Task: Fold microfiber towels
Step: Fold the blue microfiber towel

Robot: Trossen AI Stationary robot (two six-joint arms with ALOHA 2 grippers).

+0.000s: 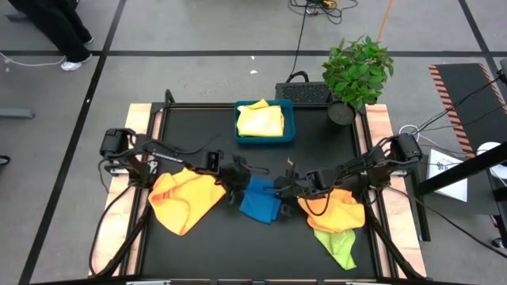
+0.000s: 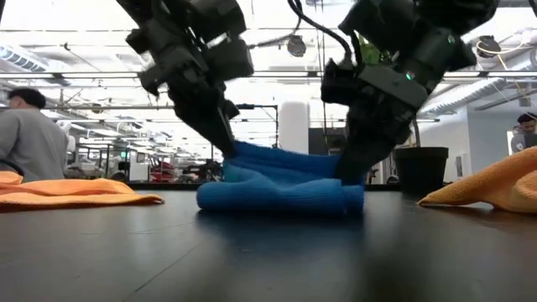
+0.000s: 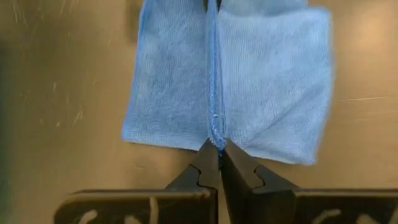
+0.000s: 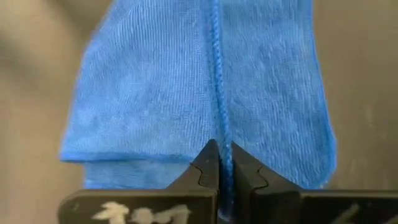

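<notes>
My left pincer [image 3: 219, 149] and right pincer [image 4: 221, 155] both clamp the soft blue microfiber towel [image 1: 260, 199] mid-worktop — half folded. One pale yellow towel [image 1: 261, 119] sits in the far blue tray [image 1: 290, 127]; orange [image 1: 184, 198] and lime ones [image 1: 339, 245] wait — unfolded.

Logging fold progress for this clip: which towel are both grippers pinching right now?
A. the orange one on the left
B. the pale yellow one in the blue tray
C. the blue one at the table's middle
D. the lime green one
C: the left gripper and the right gripper are each shut on the hemmed edge of the blue towel, which the low view shows bunched between them on the table.
</notes>
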